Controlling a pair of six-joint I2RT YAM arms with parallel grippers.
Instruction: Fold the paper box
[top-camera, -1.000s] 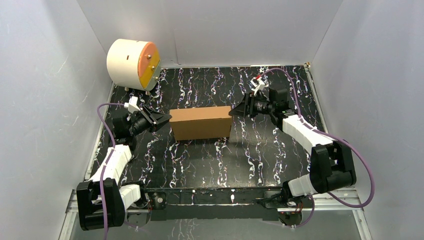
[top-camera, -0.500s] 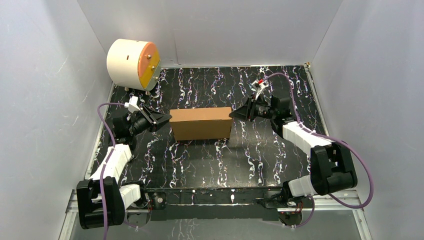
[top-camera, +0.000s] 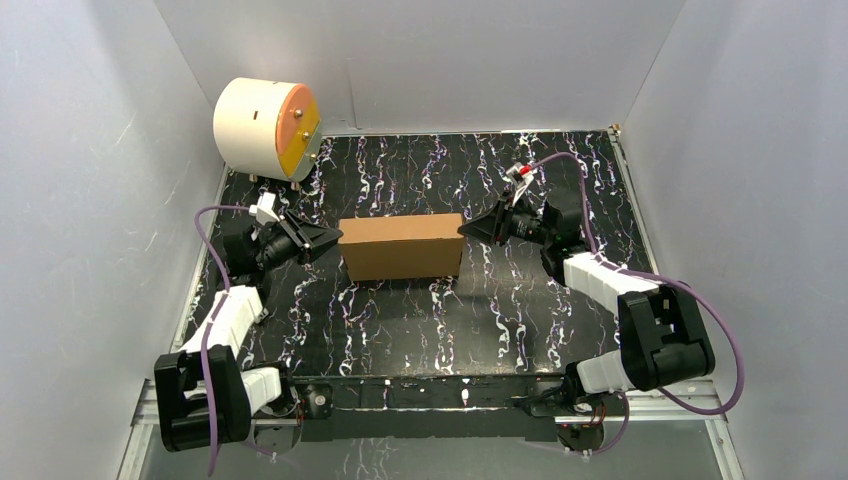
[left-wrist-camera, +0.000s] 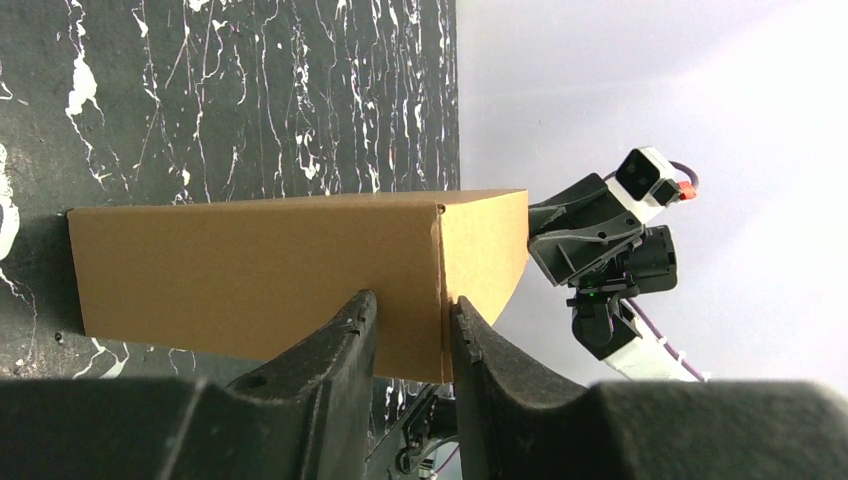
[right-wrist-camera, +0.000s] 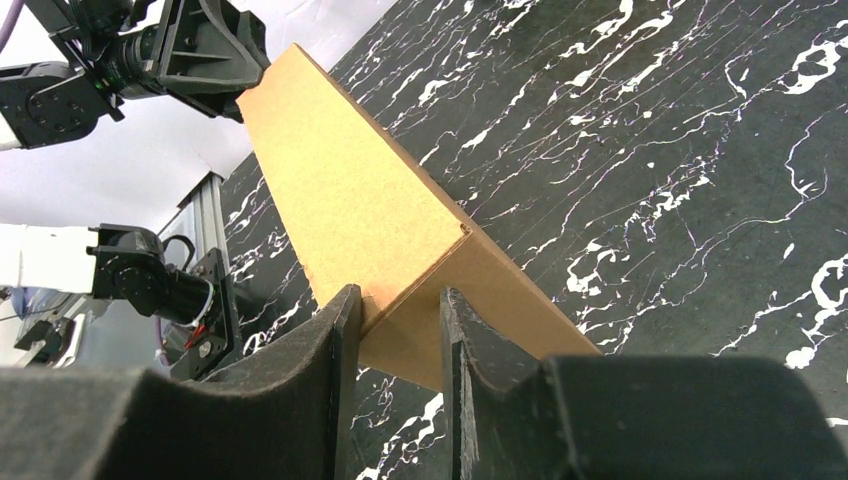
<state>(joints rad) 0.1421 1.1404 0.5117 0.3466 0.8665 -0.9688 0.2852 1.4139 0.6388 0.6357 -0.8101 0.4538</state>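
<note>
Two narrowly parted pincers, left gripper (top-camera: 336, 240) and right gripper (top-camera: 463, 229), straddle opposite corners of the closed paper box (top-camera: 402, 245) between them, clamped or not I cannot tell; folding looks finished.

The left gripper (left-wrist-camera: 410, 328) holds its jaws slightly apart against the near end of the paper box (left-wrist-camera: 250, 270); the right gripper (left-wrist-camera: 542, 235) sits at the far end.

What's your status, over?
Left gripper and right gripper at paper box ends, jaws narrow, grip unclear. Box folded shut, on table. Cream cylinder back-left, clear of it.
</note>
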